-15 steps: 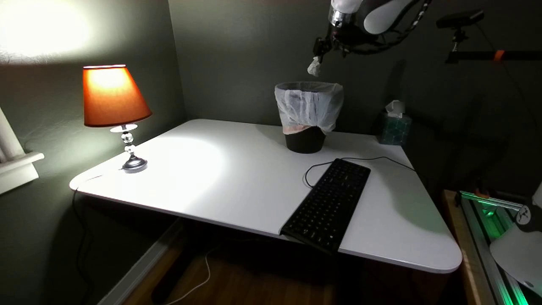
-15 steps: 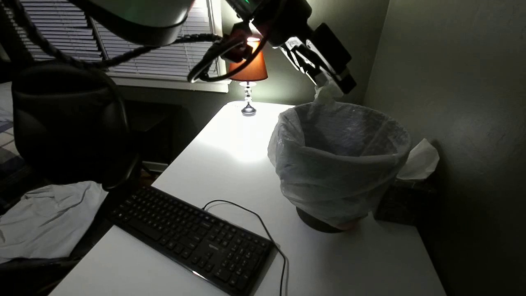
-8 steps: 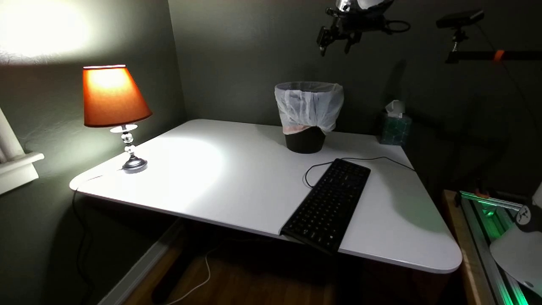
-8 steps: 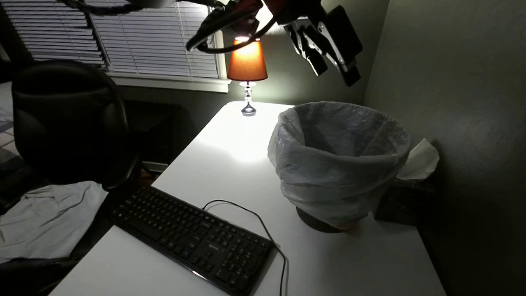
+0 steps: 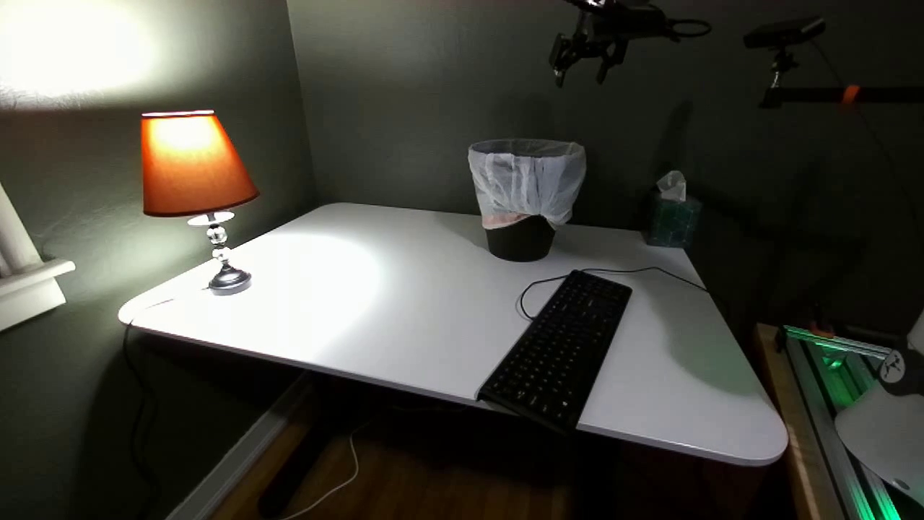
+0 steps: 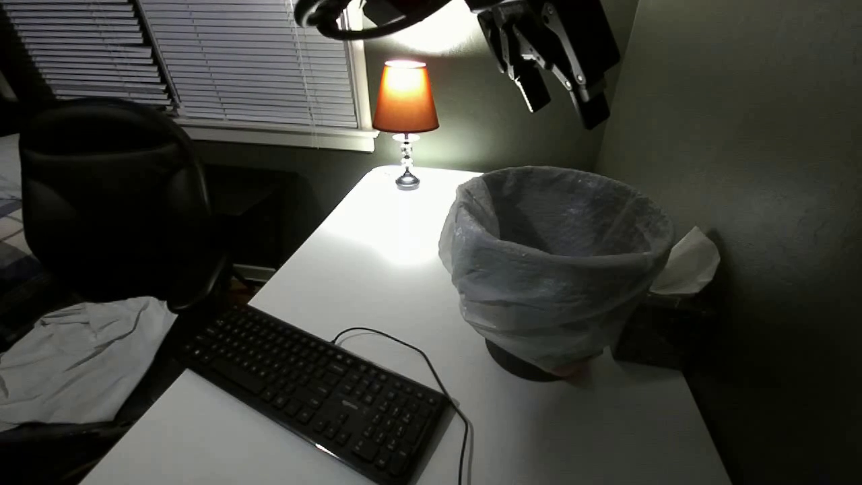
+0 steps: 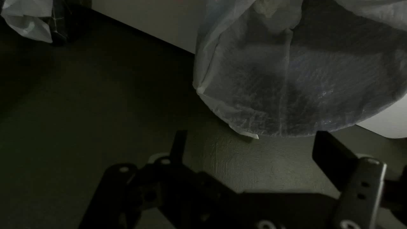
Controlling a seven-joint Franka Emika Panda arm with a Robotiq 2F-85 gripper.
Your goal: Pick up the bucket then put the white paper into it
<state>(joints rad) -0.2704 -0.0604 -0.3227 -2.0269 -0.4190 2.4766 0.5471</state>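
The bucket, a dark round bin with a crinkly white bag over its rim, stands upright on the desk in both exterior views (image 5: 530, 180) (image 6: 545, 296). In the wrist view the lined inside of the bucket (image 7: 305, 92) fills the upper right. A pale crumpled lump (image 7: 266, 7), perhaps the white paper, shows inside it at the top edge, partly cut off. My gripper is open and empty above the bucket in both exterior views (image 5: 581, 78) (image 6: 564, 111). In the wrist view the gripper's fingers (image 7: 251, 133) are wide apart with only wall between them.
A teal tissue box (image 5: 675, 220) with a tissue sticking up stands beside the bucket near the wall. A black keyboard (image 5: 563, 347) with a cable lies on the white desk (image 5: 419, 289), over its front edge. A lit orange lamp (image 5: 191, 166) stands at the far end.
A second ago the gripper held a white crumpled paper above the bucket's rim. It then opened and the paper left it. The gripper has since risen, away from the bucket, which stays put.
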